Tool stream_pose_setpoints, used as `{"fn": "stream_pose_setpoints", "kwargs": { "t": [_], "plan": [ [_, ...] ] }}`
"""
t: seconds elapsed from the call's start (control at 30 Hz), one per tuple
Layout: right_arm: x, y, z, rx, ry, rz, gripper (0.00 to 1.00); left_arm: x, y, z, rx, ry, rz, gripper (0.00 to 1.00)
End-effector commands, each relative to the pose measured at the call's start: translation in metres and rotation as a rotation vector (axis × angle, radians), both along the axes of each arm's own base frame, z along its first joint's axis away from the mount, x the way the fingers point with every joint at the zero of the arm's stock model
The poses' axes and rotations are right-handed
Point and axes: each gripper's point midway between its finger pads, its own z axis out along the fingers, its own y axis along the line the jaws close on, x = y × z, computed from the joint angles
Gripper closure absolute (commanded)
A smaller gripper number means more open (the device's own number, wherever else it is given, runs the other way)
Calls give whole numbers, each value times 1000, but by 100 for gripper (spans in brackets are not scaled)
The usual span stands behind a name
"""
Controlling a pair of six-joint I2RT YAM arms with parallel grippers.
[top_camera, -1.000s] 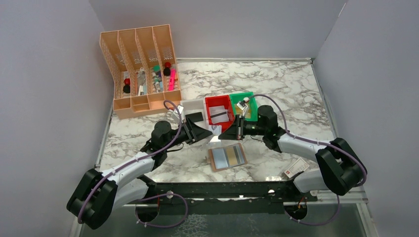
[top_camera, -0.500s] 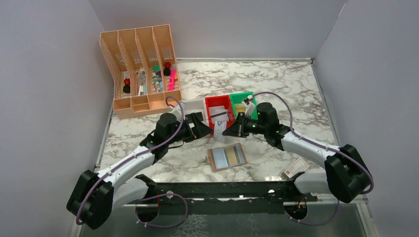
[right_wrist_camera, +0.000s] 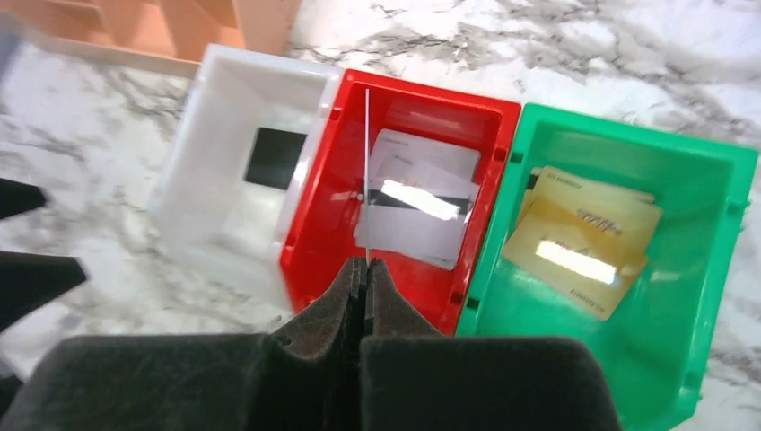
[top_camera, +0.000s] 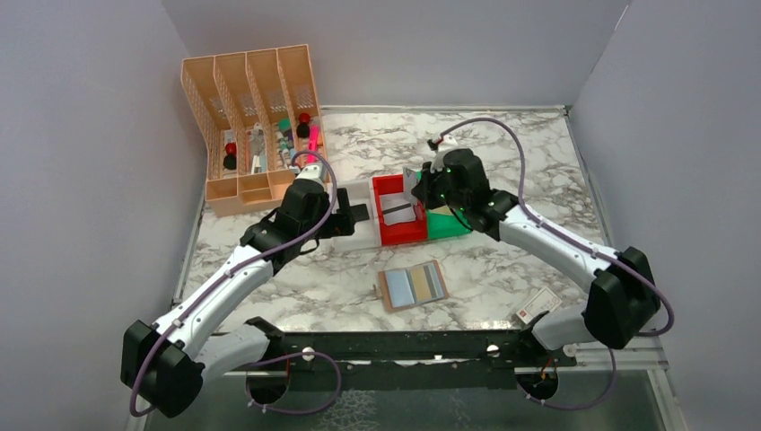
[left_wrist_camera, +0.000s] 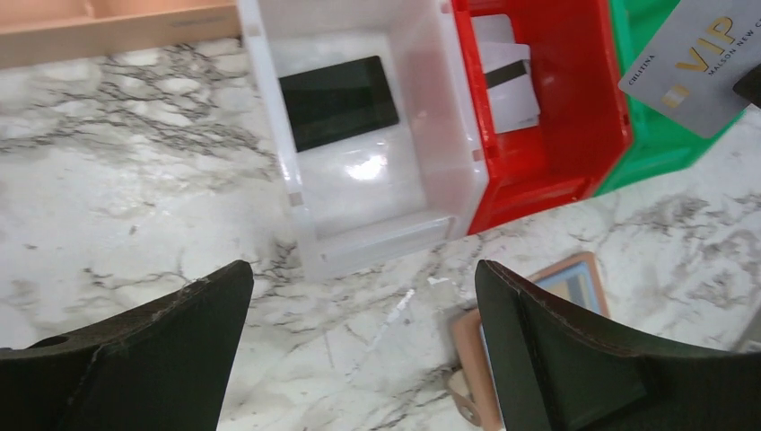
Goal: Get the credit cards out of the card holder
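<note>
my right hand (right_wrist_camera: 366,268) pinches a grey credit card (left_wrist_camera: 700,54) marked "vip", now moved to over the red bin (right_wrist_camera: 314,215); left hand (left_wrist_camera: 361,274) gapes.

Three bins were counted: one white bin (right_wrist_camera: 193,171), one red bin (right_wrist_camera: 310,215), one green bin (right_wrist_camera: 682,359). Cards: one dark card (left_wrist_camera: 338,101), one grey card (left_wrist_camera: 700,58), and, overlap hindering the count, about two pale cards (right_wrist_camera: 417,211) and three gold cards (right_wrist_camera: 579,247). One card holder (top_camera: 413,285) lay near; one organiser (top_camera: 256,135) stood far left.

Table (left_wrist_camera: 117,180): glossy marble-look. White bin (left_wrist_camera: 431,117), red bin (left_wrist_camera: 583,135): shiny plastic. Grey credit card (left_wrist_camera: 700,54): matt. Right pincer (right_wrist_camera: 365,266) pads (right_wrist_camera: 341,301): matt, grainy.
</note>
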Motion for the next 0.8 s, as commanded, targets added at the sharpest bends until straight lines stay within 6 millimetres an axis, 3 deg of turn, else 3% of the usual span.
{"fn": "stream_pose_setpoints", "kwargs": {
  "t": [0.0, 0.23, 0.37, 0.5, 0.77],
  "plan": [
    [23, -11, -26, -372, -156, -24, 99, 8, 32, 5, 172, -50, 49, 3],
    [44, -4, -49, -585, -299, 93, 98, -4, 46, -25, 226, -17, 62, 3],
    [55, -2, -48, -661, -423, 132, 97, -6, 48, -21, 214, -36, 68, 3],
    [52, 11, -61, -715, -507, 283, 96, -5, 53, -13, 220, -64, 92, 3],
    [57, 11, -80, -835, -521, 355, 94, -6, 55, -11, 220, -75, 95, 3]
  ]
}}
